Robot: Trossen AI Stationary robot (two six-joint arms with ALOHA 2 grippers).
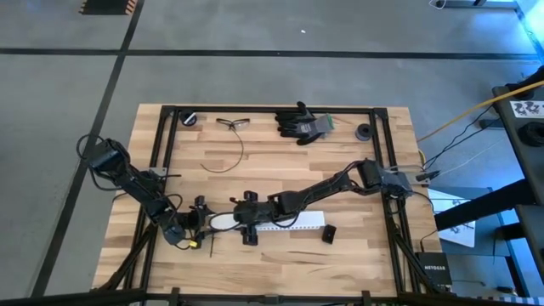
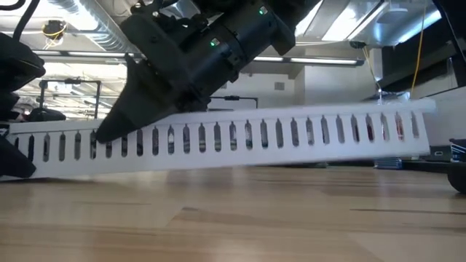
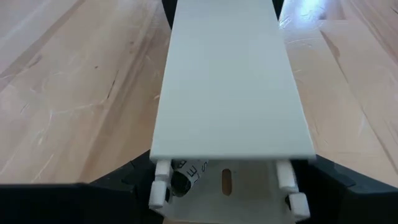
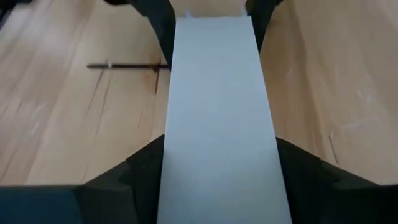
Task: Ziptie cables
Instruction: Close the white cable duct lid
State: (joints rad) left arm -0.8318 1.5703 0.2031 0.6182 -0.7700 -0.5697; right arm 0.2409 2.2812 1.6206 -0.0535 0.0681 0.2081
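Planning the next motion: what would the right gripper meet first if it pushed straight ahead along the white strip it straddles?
Probably the left gripper, whose dark fingers clamp the far end of the same white strip; depth between them is unclear.

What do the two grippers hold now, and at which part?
Both hold the white slotted strip: left gripper at one end, right gripper around it near that same end.

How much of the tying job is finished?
Nothing looks tied yet. A ziptie lies loose and curved far back on the table. Right now the left gripper and right gripper both clasp a white slotted strip, one end lifted off the wood. No cables show clearly bundled, so gathering and tying are all still left.
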